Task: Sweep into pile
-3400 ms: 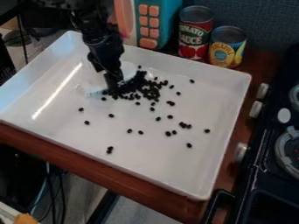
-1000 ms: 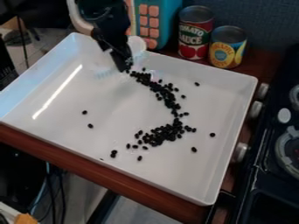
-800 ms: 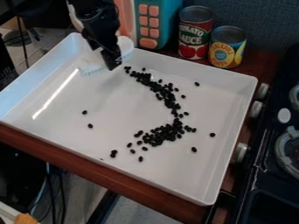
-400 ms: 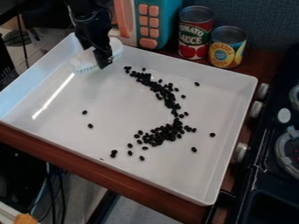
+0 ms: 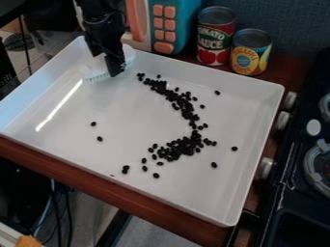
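As the gripper (image 5: 115,72) hangs, beans (image 5: 180,147) nearby

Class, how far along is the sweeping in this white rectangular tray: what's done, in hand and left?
Looks done: most of the small black beans lie in one curved band, thickest near its lower end.

In hand: the black gripper holds a white brush near the tray's upper-left corner.

Left: the band isn't one compact pile, and stray beans sit on both sides.
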`<action>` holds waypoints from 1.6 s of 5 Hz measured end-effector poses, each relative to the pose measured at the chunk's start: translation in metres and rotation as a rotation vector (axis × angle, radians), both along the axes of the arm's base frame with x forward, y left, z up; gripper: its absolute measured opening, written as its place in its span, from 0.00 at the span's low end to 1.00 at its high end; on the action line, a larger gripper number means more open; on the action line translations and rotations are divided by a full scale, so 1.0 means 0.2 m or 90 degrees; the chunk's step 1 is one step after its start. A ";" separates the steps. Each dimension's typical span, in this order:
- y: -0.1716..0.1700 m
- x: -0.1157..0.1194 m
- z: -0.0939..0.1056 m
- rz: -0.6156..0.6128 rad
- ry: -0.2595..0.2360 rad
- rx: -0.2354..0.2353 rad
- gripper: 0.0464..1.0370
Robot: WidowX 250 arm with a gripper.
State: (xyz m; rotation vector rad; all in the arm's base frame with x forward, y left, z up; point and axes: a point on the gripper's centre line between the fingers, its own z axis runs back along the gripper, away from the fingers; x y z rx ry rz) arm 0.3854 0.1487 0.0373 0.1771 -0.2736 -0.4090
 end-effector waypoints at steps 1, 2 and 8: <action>-0.06 0.02 -0.03 -0.024 0.013 0.004 0.71; -0.10 0.03 -0.03 -0.037 0.013 0.008 0.71; -0.48 -0.10 -0.07 -0.126 0.008 -0.023 0.71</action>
